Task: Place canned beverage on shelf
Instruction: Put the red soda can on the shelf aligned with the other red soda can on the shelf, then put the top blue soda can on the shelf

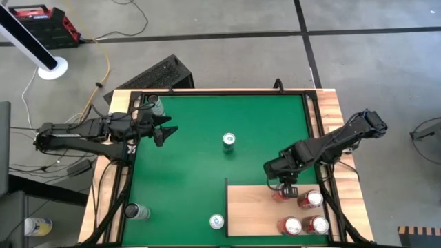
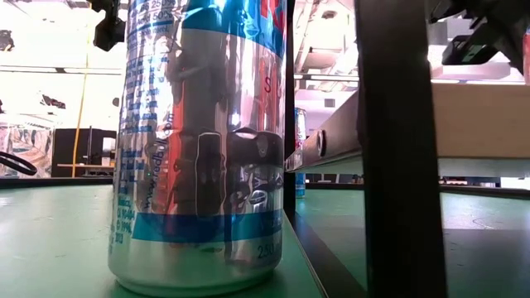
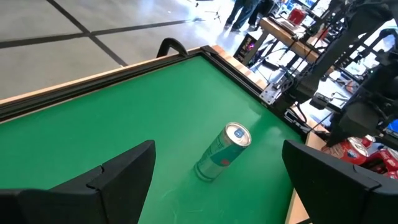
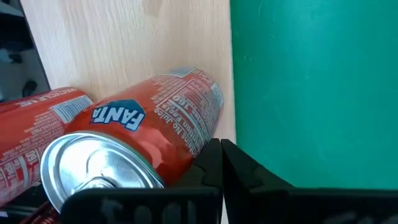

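Right claw (image 1: 285, 184), fingers pressed together and holding nothing, sits over the pale wood shelf (image 1: 251, 210) at the table's 5 o'clock, just beside an orange Fanta can (image 4: 146, 134) standing on its smooth grain. Three more red cans (image 1: 304, 219) stand there. Left claw (image 1: 165, 131), fingers spread apart, hovers at 10 o'clock. A slim silver can (image 1: 229, 140) stands mid-mat.

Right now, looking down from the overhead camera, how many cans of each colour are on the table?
Red cans, all on the shelf: 4
Silver cans, all on the green mat: 4
Total: 8
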